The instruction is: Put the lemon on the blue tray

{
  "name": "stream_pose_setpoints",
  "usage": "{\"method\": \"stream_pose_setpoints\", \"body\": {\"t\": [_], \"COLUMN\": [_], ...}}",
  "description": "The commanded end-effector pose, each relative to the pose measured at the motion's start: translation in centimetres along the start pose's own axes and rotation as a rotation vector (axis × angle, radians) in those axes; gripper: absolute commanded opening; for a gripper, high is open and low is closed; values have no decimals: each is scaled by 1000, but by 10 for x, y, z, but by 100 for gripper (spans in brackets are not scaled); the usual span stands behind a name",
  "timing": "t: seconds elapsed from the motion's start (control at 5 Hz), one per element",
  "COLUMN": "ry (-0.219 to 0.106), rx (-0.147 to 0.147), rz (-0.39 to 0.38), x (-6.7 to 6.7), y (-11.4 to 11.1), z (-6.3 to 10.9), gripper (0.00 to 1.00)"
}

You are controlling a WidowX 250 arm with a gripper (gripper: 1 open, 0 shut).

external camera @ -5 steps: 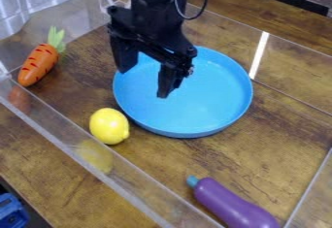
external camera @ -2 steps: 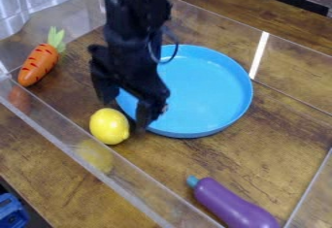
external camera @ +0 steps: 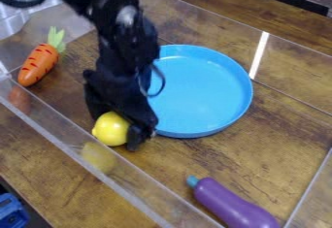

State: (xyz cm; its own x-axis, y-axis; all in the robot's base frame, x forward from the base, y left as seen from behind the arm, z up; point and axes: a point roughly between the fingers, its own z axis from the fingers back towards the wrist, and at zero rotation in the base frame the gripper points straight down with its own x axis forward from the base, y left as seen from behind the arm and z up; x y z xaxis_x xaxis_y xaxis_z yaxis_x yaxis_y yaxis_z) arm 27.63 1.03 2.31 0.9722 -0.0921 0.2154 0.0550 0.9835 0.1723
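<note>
The lemon (external camera: 112, 129) is a small bright-yellow oval lying on the wooden table just left of the blue tray (external camera: 208, 86), a large round shallow dish. My black gripper (external camera: 115, 123) has come down over the lemon, pointing steeply downward. Its jaws are open and stand on either side of the fruit, one finger (external camera: 140, 132) to the right of it. The top of the lemon is partly hidden behind the hand. Whether the fingers touch it I cannot tell.
An orange carrot with a green top (external camera: 41, 61) lies at the far left. A purple eggplant (external camera: 234, 206) lies at the front right. Clear plastic walls (external camera: 78, 164) fence in the work area along the front and left.
The arm has swung left and dropped from above the tray's left side to the lemon. Its jaws stayed open. The lemon has turned; the tray has not moved.
</note>
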Motion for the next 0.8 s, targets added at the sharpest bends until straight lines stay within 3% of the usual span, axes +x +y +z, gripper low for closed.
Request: {"method": "stream_pose_setpoints", "body": {"t": [0.0, 0.6], "ry": [-59, -75], "rx": [23, 19], "rz": [-7, 20], "x": [3, -5], "y": [-3, -7], "z": [1, -9], "gripper": [0, 0]}}
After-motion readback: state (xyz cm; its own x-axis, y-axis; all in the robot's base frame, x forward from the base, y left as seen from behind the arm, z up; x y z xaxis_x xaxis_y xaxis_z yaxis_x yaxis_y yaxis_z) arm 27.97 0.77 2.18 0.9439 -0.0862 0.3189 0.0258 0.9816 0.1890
